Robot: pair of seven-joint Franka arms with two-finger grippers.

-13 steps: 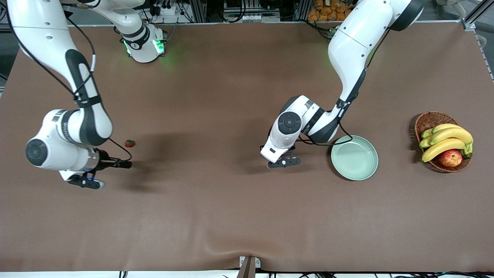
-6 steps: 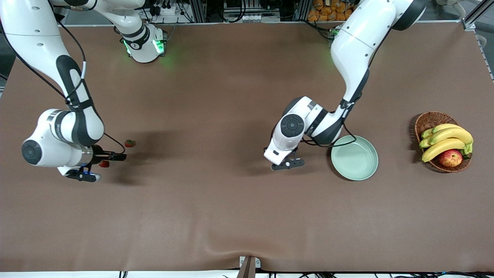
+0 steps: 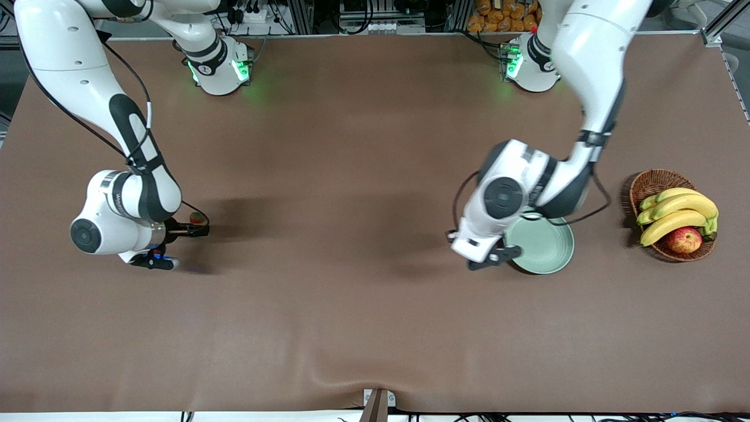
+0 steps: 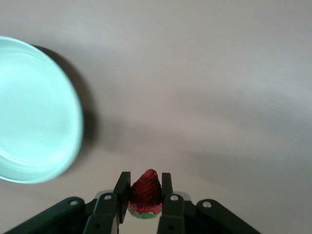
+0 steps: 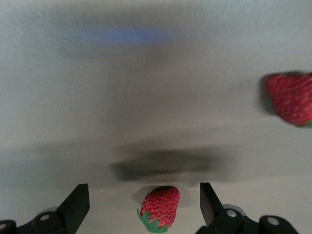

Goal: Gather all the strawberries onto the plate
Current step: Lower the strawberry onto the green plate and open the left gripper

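Left gripper (image 4: 145,207) over the bench (image 3: 351,176) just beside the rim of the pale mint-green plate (image 3: 542,246), toward the right arm's end; fingers (image 4: 122,187) pinching one strawberry (image 4: 145,195), tip outward. Plate lying beside the wicker basket (image 3: 653,181) of bananas (image 3: 679,214) and an apple (image 3: 684,239). Right gripper (image 5: 144,204) low over the bench at the right arm's end; fingers (image 5: 75,202) spread, a second strawberry (image 5: 160,208) lying on the bench between them, ungrasped. Third strawberry (image 5: 291,97) on the bench near the second, apart from it
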